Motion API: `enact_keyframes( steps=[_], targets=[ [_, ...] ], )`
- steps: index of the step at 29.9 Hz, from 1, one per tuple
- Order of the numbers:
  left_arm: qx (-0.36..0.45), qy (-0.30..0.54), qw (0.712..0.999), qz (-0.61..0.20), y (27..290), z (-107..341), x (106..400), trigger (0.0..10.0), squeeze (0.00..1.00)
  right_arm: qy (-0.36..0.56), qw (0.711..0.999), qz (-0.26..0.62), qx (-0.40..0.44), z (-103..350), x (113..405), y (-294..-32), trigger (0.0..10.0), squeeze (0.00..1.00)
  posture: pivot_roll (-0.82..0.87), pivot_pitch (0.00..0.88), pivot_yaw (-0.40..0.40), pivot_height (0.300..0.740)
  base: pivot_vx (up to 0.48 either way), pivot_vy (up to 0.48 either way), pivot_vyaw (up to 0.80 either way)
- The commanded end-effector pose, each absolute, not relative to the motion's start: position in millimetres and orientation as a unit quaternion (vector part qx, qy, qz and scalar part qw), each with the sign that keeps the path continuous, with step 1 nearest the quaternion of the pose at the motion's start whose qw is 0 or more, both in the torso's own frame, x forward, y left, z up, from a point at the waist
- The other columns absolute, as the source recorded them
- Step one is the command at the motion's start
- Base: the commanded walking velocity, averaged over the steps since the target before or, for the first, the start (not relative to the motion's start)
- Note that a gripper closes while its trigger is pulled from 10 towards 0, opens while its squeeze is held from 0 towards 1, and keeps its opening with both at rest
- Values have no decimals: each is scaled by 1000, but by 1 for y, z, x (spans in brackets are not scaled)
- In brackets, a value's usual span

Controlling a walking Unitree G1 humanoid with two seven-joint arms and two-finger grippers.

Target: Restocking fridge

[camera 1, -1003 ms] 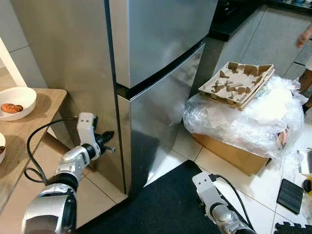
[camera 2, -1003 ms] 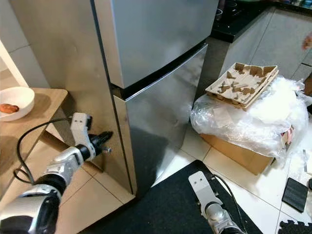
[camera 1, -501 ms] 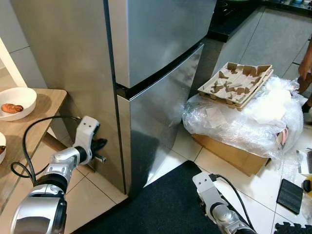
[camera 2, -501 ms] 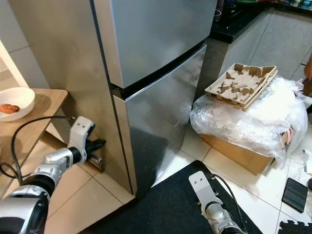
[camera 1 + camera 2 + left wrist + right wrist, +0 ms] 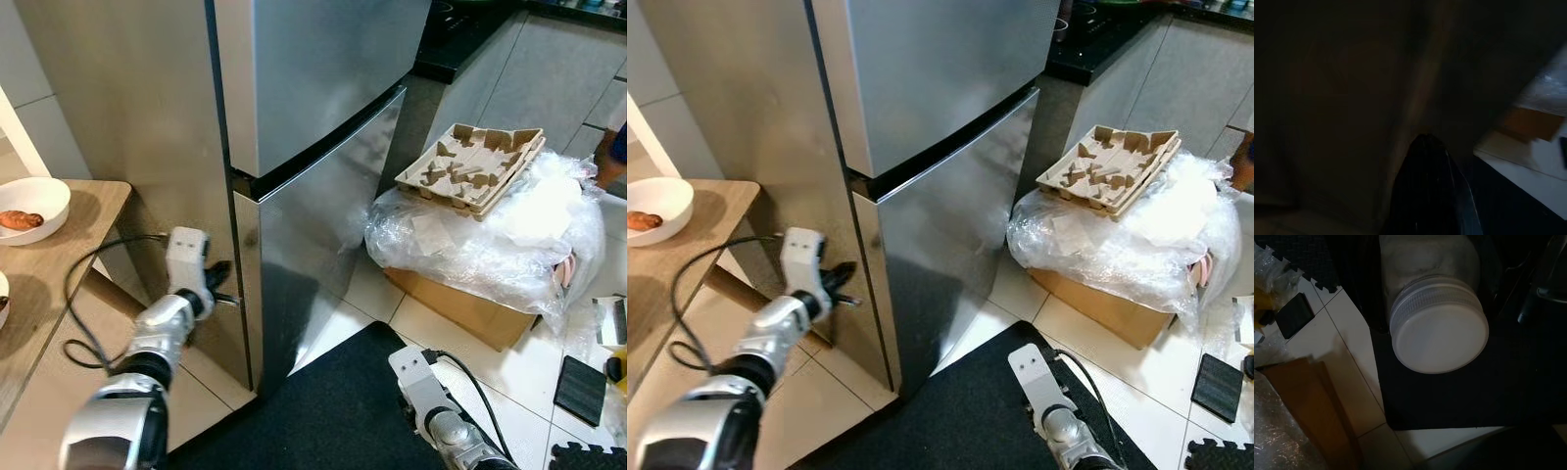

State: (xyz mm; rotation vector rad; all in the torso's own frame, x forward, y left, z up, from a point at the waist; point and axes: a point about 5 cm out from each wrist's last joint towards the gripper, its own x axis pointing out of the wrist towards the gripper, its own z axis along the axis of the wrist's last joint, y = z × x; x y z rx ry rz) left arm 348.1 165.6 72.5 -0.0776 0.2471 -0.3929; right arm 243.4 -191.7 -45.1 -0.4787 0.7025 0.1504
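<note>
Your two head views look forward and down from above and share the fridge (image 5: 294,127), the tiled floor (image 5: 431,323) and the black mat (image 5: 960,411), the right eye offset slightly sideways. Your left wrist view sits very close to the dark fridge side, looking along the left end effector (image 5: 221,285). Your right wrist view looks down along the right arm at a white-lidded jar (image 5: 1439,335) close beneath it, over mat and tiles.

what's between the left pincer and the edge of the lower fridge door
Nothing: in the left eye view the left pincer reaches along the steel fridge's side panel, its tips almost at the lower silver fridge door; whether they touch its edge is unclear.
</note>
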Motion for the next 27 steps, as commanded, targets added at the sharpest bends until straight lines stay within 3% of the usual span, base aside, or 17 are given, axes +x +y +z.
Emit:
enact_keyframes(
  steps=[1, 18, 27],
  targets=[
    [-15, 119, 975, -188, 163, 72, 348, 10000, 0, 340, 909, 71, -231, -46, 241, -194, 10000, 0, -104, 72, -33, 740, 0, 0, 0],
    [34, 51, 998, -29, 196, 114, 373, 10000, 0, 347, 908, 59, -225, -51, 232, -199, 10000, 0, -116, 119, -14, 740, 0, 0, 0],
    [12, 56, 998, 2, 191, 114, 376, 10000, 0, 350, 907, 62, -226, -52, 230, -199, 10000, 0, -111, 137, -29, 740, 0, 0, 0]
  ],
)
